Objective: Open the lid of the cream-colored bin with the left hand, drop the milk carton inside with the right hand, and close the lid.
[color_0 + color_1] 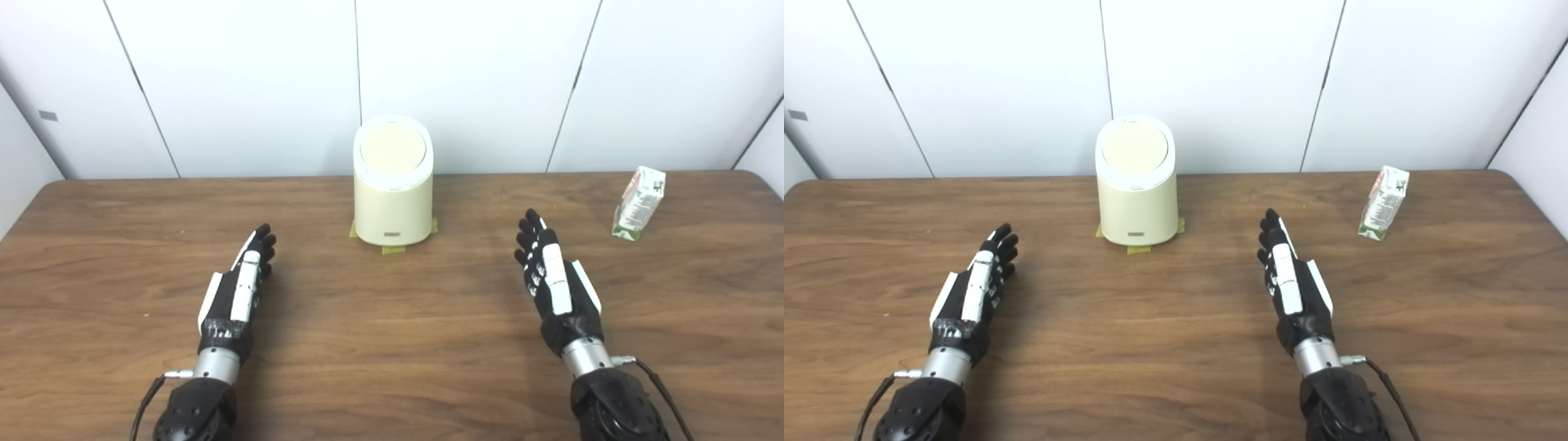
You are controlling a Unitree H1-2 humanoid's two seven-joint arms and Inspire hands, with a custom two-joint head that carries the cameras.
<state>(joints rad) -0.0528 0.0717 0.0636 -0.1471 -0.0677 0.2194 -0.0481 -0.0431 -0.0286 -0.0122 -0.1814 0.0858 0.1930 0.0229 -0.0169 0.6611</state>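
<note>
A wooden worktop (392,343) fills the lower two thirds of the frame, with white wall panels (245,79) behind it across the top. The cream-colored bin (392,202) stands upright at the upper centre of the frame, near the far edge of the worktop, on bits of yellow-green tape (393,248) that peek out around its base. Its lid (392,149), a round cream disc set in a white ring, lies flat and closed on top, tilted a little toward the camera. The milk carton (639,203) stands at the upper right of the frame, leaning slightly, well apart from the bin and touching nothing but the worktop. The left hand (240,288) sits in the lower left of the frame, fingers stretched forward and close together, thumb alongside, holding nothing. The right hand (554,283) sits in the lower right, likewise extended with straight fingers and empty, its fingertips pointing up the frame toward the space between the bin and the carton. Both hands are well short of the bin, one to each side of it, and the carton lies beyond and to the right of the right hand. Thin black cables (664,395) trail from each wrist toward the bottom edge.
</note>
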